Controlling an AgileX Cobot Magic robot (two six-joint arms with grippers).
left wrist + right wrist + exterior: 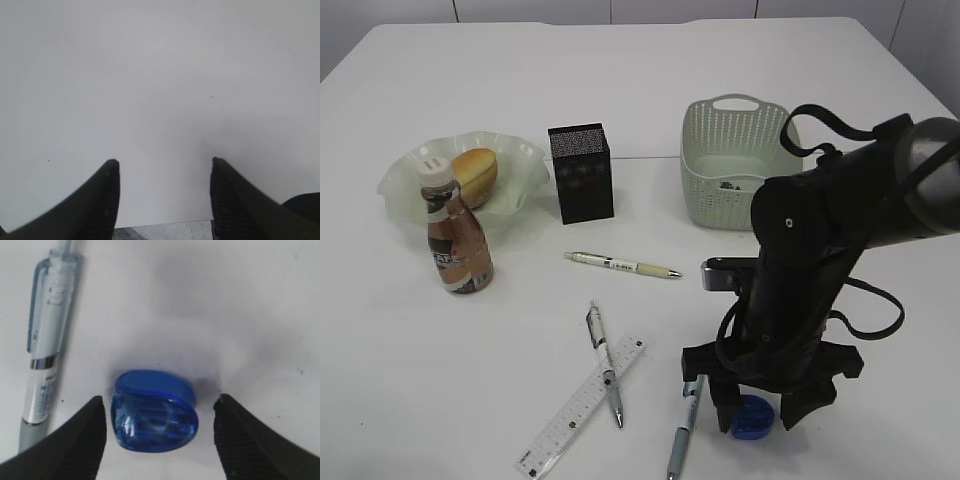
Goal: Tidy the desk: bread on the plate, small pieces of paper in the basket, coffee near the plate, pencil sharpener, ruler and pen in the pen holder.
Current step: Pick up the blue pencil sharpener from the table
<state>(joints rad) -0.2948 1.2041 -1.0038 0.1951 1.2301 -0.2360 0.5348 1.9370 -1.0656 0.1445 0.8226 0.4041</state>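
A blue pencil sharpener [152,412] lies on the white desk [800,60] between the fingers of my open right gripper [160,399]; neither finger touches it. In the exterior view the right gripper [757,410] stands over the sharpener [752,418] at the front right. Left of it lie a blue-clipped pen [685,425], a ruler [582,405] with a second pen [604,362] across it, and a cream pen [623,265]. The bread [475,175] sits on the plate [410,185], with the coffee [458,240] beside it. My left gripper [165,162] hangs open over bare desk.
The black pen holder [581,172] stands upright at the centre back. The basket [730,165] is behind my right arm, with small dark bits on its floor. The blue-clipped pen [47,355] lies just left of the right gripper's left finger. The desk's front edge shows in the left wrist view.
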